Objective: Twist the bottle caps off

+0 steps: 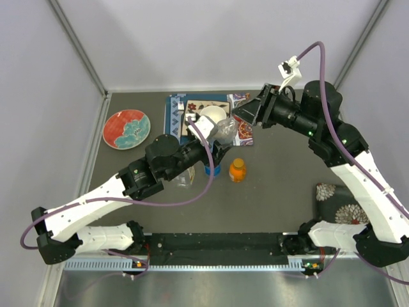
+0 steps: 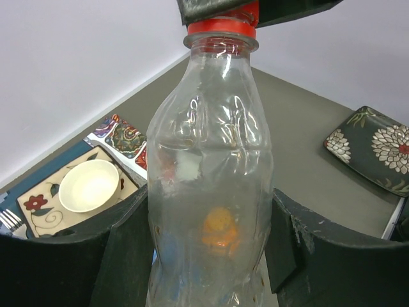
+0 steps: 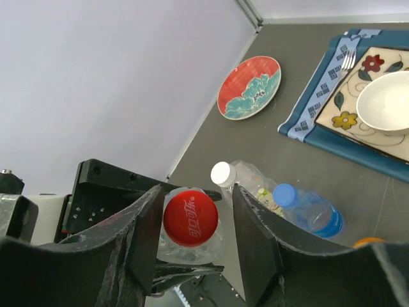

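Note:
My left gripper [image 1: 216, 142] [image 2: 208, 246] is shut on the slim clear bottle [image 1: 225, 128] [image 2: 204, 166] and holds it up off the table. Its red cap [image 2: 220, 27] [image 3: 190, 217] sits between the fingers of my right gripper [image 1: 243, 115] [image 3: 195, 208], which is open: the cap is close to the left finger, with a gap to the right one. On the table stand the wide clear bottle [image 1: 183, 176] with a white cap [image 3: 222, 173], the blue-tinted bottle [image 1: 213, 167] with a blue cap [image 3: 285, 194], and the squat orange bottle [image 1: 237, 170].
A white bowl [image 1: 213, 116] [image 3: 385, 101] sits on a patterned square plate on a blue placemat [image 1: 174, 114], with a fork [image 3: 348, 59] beside it. A red round plate [image 1: 126, 128] lies at the left. A dark floral plate [image 1: 339, 201] lies at the right.

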You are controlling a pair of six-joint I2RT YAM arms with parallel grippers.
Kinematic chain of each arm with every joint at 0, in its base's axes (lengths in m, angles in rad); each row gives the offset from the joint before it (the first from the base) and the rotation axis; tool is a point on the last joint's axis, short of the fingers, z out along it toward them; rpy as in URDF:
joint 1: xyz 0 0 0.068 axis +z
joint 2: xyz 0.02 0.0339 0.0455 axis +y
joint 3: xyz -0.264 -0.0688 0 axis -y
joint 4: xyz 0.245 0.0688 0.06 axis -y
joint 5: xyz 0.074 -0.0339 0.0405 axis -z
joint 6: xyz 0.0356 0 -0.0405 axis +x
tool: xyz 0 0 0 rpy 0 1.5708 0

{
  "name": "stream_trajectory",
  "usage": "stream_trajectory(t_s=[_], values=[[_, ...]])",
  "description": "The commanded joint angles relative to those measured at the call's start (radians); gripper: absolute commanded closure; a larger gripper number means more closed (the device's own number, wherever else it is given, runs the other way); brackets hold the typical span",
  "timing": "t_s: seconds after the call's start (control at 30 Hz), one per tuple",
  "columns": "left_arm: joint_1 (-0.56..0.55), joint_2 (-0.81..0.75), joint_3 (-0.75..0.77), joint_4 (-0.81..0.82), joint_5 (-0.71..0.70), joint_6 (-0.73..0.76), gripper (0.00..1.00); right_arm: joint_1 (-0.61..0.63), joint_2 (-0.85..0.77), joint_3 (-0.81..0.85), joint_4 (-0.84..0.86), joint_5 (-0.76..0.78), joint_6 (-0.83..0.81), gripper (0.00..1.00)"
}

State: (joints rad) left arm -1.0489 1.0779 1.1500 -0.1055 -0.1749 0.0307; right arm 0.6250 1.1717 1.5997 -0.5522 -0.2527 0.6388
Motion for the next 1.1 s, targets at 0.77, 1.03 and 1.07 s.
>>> stream_trajectory(t_s=[0.77,1.03,1.07], values=[[0.171,0.011,0.033,0.143,0.982,-0.314,0.73,0.010,-0.052,0.037,0.158,-0.512,-0.246,1.00],[0.283,0.066,-0.016,0.612,1.318,-0.746,0.72,0.010,-0.087,0.009,0.190,-0.792,-0.359,1.00],[0.286,0.082,-0.016,0.653,1.331,-0.780,0.72,0.012,-0.095,0.002,0.205,-0.816,-0.360,1.00]])
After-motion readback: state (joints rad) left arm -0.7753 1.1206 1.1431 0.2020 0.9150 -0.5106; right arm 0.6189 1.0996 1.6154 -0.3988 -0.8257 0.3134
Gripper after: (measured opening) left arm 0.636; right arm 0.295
